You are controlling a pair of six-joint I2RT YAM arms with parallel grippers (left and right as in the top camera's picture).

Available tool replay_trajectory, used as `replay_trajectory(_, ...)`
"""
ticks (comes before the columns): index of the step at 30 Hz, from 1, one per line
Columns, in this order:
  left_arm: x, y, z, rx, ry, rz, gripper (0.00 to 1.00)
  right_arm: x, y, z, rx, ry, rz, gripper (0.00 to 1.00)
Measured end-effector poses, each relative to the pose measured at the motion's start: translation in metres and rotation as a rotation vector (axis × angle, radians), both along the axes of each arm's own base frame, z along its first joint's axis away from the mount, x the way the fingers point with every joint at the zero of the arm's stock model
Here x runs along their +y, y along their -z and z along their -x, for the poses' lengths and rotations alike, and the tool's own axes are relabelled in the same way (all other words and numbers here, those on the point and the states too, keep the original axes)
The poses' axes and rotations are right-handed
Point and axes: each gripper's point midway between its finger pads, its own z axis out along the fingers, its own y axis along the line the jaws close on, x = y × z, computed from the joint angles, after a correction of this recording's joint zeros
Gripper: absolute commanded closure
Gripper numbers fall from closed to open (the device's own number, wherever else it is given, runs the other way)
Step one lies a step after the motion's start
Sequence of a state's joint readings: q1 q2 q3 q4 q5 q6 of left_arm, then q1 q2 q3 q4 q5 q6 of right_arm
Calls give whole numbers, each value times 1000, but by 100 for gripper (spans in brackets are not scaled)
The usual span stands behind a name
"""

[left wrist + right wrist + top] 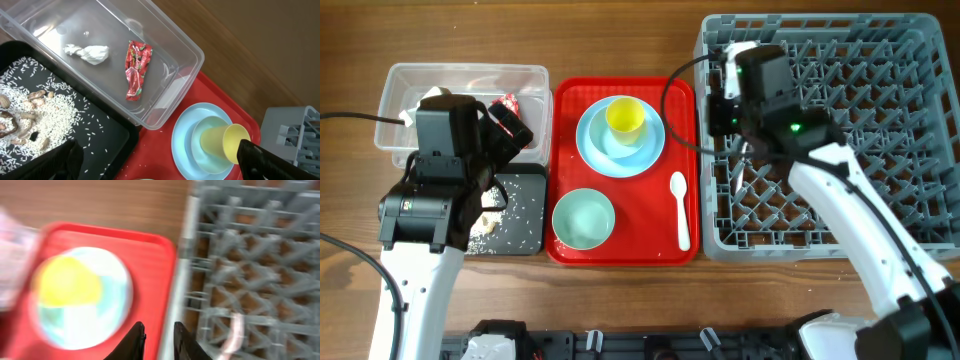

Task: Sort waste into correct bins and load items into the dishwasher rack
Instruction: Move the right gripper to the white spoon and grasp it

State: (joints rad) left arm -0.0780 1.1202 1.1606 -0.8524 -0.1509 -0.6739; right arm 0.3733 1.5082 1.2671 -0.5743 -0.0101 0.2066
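The red wrapper (136,70) and the white tissue wad (90,53) lie in the clear tub (185,50). Rice scraps (45,105) cover the black tray (115,130). My left gripper (160,167) hangs wide open and empty over the front of the clear tub. The yellow cup (626,117) lies in a pale bowl (210,150) on the blue plate (620,140). The green bowl (583,218) and the spoon (680,210) are also on the red tray. My right gripper (159,337) is over the rack's (880,130) left rim, jaws slightly apart and empty. A white fork (234,335) lies in the rack.
The red serving tray (570,100) sits between the two bins and the rack. The clear tub (410,85) is behind the black tray (525,215). Bare wooden table runs along the back and in front of the tray.
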Motion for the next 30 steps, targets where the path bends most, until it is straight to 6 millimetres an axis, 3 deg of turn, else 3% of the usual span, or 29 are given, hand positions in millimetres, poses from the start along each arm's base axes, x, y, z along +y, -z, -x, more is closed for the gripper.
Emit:
replay_trajectory(7,0,0,0,0,0,0,0,65,6,34,96,-43,-127,74)
replay_trajectory(10,0,0,0,0,0,0,0,87,35,56,166,-70,-43,74)
replay_trajectory(15,0,0,0,0,0,0,0,104,75,74,210,-88,108,74)
replay_trajectory(18,0,0,0,0,0,0,0,103,103,86,236,-88,243,73)
replay_trajectory(21,0,0,0,0,0,0,0,86,128,97,300,-51,365,71)
replay_trajectory(30,0,0,0,0,0,0,0,66,153,108,372,16,445,67)
